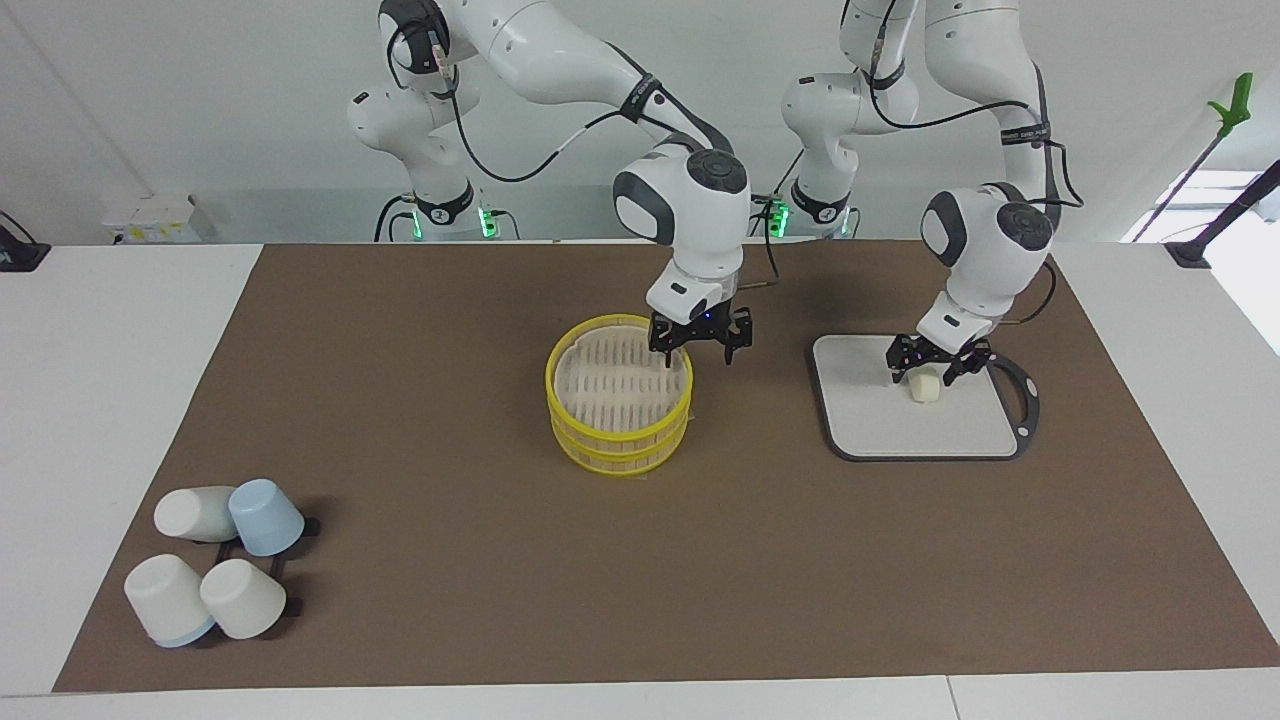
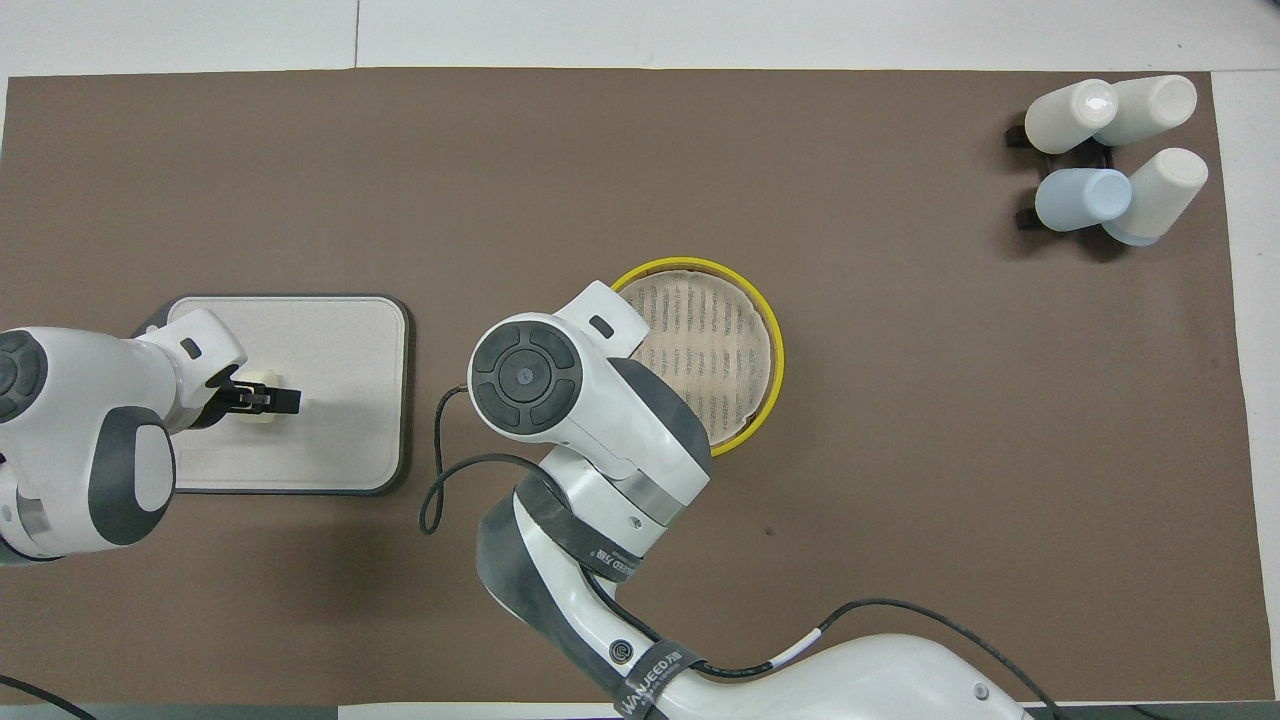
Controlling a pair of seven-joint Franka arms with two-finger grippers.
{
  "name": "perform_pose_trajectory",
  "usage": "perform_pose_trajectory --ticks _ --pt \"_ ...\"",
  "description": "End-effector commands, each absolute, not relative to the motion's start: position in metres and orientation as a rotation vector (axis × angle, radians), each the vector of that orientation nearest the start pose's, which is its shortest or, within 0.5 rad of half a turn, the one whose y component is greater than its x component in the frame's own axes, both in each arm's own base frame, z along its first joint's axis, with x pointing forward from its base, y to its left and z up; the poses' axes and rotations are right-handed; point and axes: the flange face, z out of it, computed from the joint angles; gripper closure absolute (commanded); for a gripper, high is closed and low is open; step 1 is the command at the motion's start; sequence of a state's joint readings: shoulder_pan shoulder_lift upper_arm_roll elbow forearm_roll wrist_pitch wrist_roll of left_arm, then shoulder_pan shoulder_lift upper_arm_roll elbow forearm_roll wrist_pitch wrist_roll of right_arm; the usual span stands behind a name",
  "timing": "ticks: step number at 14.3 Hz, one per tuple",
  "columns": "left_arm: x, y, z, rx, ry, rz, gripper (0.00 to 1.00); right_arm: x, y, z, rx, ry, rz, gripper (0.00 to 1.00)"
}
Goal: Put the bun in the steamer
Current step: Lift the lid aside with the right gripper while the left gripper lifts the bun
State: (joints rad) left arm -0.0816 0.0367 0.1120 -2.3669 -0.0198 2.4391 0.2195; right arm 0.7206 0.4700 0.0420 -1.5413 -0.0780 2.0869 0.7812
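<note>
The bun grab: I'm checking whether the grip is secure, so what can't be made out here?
- Overhead view: the left end effector covers most of the bun.
- Facing view: whether the fingers touch the bun on the board is too small to tell.
- Overhead view: the right arm hides part of the steamer rim.

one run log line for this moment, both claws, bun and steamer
left claw: open around bun on board | right claw: open, over steamer rim | steamer: no bun yet
</note>
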Motion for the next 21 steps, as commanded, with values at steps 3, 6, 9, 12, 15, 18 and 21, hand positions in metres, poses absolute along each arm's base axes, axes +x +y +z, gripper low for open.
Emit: perform_pose_trajectory --ticks 3,6,9,12,15,18,21 --pt "0.5 0.02 0.308 -3.121 0.296 -0.079 0.74 0.502 0.467 0.391 -3.129 -0.068 -0.158 0.46" --pt "0.504 0.021 0.312 -3.124 0.275 -0.077 0.74 0.499 0.463 0.387 -3.134 -0.108 -0.151 0.63" --pt "0.532 0.013 0.358 -3.147 0.192 -0.022 0.74 0.504 0.457 0.386 -3.141 -0.132 -0.141 1.0" --pt "0.565 -0.016 0.441 -3.155 0.073 0.072 0.74 0.514 0.444 0.385 -3.15 -0.131 -0.127 1.0" --pt "0.591 -0.07 0.51 -3.152 -0.134 0.101 0.74 0.523 0.444 0.405 -3.147 -0.113 -0.14 1.0" --pt "0.597 -0.125 0.542 -3.147 -0.255 0.117 0.74 0.557 0.411 0.465 -3.172 -0.062 -0.116 1.0" --pt "0.589 -0.168 0.547 -3.185 -0.315 0.101 0.74 0.587 0.319 0.518 -3.194 -0.115 -0.032 1.0"
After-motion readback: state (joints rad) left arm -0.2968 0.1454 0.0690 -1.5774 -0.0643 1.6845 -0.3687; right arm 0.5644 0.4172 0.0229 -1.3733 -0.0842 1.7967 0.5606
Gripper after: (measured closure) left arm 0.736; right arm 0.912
